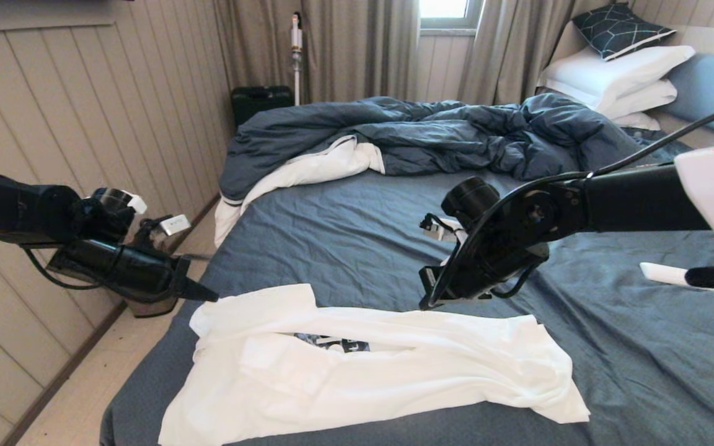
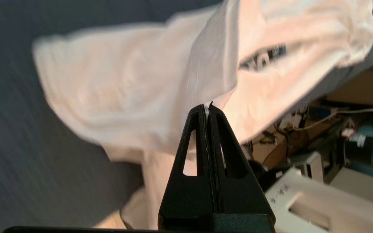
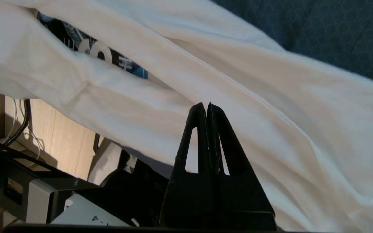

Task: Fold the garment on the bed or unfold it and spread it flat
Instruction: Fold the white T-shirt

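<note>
Head view shows a white shirt (image 1: 369, 365) bunched at the bed's (image 1: 344, 235) near edge, no containers on the bed; each wrist view shows closed jaws, left gripper (image 2: 208, 108) and right gripper (image 3: 206, 106), pinching its fabric, so both should draw apart evenly, I'd say.

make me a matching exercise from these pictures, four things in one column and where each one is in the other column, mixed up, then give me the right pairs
Things:
1. white garment
2. rumpled duvet
3. left tool
4. patterned dark cushion

Places:
A. on top of the stacked white pillows at the head of the bed
B. bunched across the far part of the bed
C. lying along the near edge of the bed
D. at the garment's left corner, fingers pressed together on the cloth

Right pairs: 1-C, 2-B, 3-D, 4-A
</note>
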`<state>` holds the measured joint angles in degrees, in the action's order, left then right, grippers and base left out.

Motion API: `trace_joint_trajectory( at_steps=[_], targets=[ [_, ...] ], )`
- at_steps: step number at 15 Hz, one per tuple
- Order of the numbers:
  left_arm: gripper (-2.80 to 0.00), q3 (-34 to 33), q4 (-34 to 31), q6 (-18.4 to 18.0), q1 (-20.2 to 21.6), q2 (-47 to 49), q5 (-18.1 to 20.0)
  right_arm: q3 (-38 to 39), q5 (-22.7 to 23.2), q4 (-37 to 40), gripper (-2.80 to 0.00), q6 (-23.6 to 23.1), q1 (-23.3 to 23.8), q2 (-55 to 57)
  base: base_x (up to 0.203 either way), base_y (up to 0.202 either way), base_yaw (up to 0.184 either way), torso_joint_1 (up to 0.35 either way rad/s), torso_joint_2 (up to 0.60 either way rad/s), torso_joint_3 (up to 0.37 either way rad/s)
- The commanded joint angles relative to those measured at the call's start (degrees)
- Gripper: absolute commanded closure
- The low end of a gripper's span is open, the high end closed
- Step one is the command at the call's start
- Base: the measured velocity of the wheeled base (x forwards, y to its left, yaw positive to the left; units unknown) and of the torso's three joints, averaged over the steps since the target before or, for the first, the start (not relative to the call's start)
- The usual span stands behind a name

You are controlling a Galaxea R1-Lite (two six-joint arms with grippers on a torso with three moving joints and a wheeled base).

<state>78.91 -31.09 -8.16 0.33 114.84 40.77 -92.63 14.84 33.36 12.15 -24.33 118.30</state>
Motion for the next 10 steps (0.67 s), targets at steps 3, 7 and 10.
trace_joint_trajectory(
  at_steps=[3, 7, 10],
  targets=[
    [0.00, -12.14, -0.23, -2.48, 0.02, -13.61, 0.28, 4.79, 0.10, 0.21, 0.00, 0.36, -0.01, -4.31, 0.000, 0.000, 0.000, 0.000, 0.00, 0.000],
    [0.00, -20.81, -0.34, -3.34, -0.13, -22.55, 0.20, 6.67, 0.10, 0.21, 0.00, 0.86, -0.01, -5.09, 0.000, 0.000, 0.000, 0.000, 0.00, 0.000],
    [0.00, -27.15, -0.29, -5.61, -1.31, -26.38, 0.22, 6.67, 0.10, 0.21, 0.00, 0.86, -0.01, -4.85, 0.000, 0.000, 0.000, 0.000, 0.00, 0.000]
  ],
)
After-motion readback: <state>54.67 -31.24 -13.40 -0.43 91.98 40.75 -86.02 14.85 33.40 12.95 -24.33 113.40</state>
